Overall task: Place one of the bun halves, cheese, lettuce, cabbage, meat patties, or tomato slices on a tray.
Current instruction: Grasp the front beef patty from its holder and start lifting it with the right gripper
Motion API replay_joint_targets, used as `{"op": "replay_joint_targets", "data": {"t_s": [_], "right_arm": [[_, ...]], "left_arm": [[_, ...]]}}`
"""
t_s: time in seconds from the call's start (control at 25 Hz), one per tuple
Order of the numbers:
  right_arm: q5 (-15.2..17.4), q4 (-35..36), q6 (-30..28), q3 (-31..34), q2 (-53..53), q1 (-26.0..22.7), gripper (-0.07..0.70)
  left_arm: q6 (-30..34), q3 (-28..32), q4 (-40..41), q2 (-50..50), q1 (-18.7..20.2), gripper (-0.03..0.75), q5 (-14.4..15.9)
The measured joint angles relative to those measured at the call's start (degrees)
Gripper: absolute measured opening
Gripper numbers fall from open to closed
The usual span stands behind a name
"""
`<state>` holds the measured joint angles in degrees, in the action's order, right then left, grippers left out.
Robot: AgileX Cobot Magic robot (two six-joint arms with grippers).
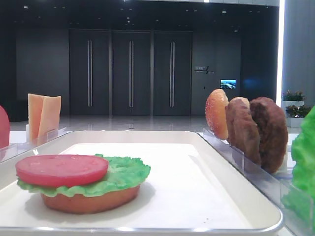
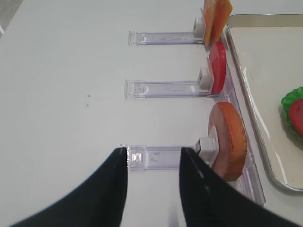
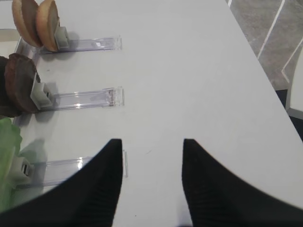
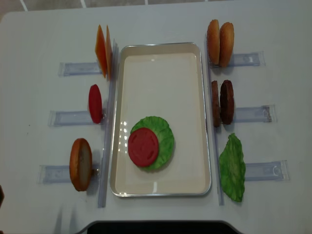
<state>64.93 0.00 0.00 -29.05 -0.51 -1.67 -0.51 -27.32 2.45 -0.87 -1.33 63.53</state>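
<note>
The white tray lies mid-table. On it a flat bun base carries a lettuce leaf and a tomato slice. Two meat patties stand on edge right of the tray, two bun halves behind them and a loose lettuce leaf in front. Left of the tray stand cheese, a tomato slice and a bun half. My right gripper hangs open over bare table. My left gripper is open above the bun half's holder, holding nothing.
Clear plastic holders run outward from both long sides of the tray. In the right wrist view the table's edge drops to the floor at the far right. A dark robot base sits at the table's near edge.
</note>
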Motion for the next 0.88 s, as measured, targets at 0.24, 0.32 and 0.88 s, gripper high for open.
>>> {"op": "replay_joint_targets", "data": {"t_s": [0.24, 0.32, 0.88], "right_arm": [[0.0, 0.0, 0.0, 0.0, 0.0, 0.0, 0.290], [0.0, 0.0, 0.0, 0.0, 0.0, 0.0, 0.290], [0.0, 0.0, 0.0, 0.0, 0.0, 0.0, 0.290]], "left_arm": [[0.0, 0.0, 0.0, 0.0, 0.0, 0.282, 0.0], [0.0, 0.0, 0.0, 0.0, 0.0, 0.282, 0.0], [0.0, 0.0, 0.0, 0.0, 0.0, 0.282, 0.0]]}}
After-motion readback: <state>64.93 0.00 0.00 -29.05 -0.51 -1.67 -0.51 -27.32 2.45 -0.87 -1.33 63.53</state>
